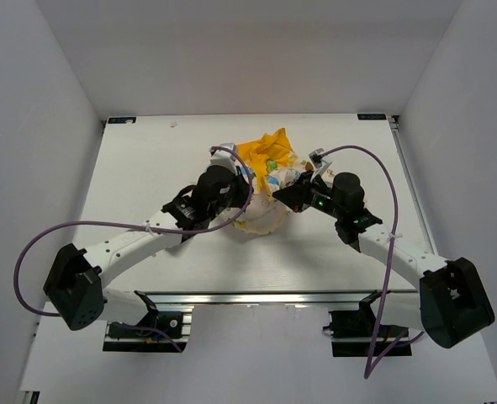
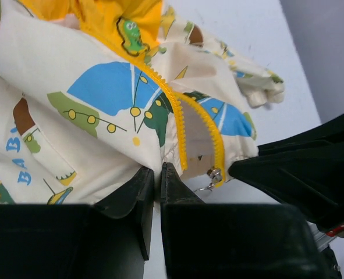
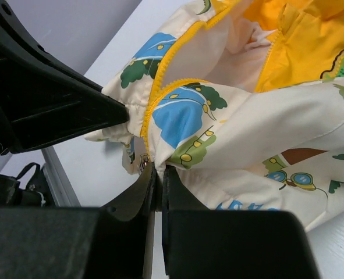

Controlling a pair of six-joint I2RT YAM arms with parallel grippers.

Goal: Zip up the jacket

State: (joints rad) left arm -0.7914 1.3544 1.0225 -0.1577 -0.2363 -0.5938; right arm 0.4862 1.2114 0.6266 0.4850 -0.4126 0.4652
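The jacket (image 1: pixel 267 178) lies bunched at the table's middle, cream with cartoon prints, its yellow hood (image 1: pixel 263 149) toward the back. My left gripper (image 1: pixel 246 200) is shut on the bottom hem of one front panel (image 2: pixel 90 116), just left of the yellow zipper (image 2: pixel 170 104). The metal zipper slider (image 2: pixel 216 174) hangs at the hem's bottom end, with the two zipper halves apart above it. My right gripper (image 1: pixel 283 199) is shut on the hem of the other panel (image 3: pixel 183 116), right beside the slider (image 3: pixel 142 161). The two grippers face each other closely.
The white table (image 1: pixel 147 168) ends at a metal rail (image 1: pixel 256 297) at the near edge. White walls stand on both sides and behind. Purple cables (image 1: pixel 383 168) loop from both arms. The other gripper's black fingers show in each wrist view (image 2: pixel 300 174) (image 3: pixel 55 110).
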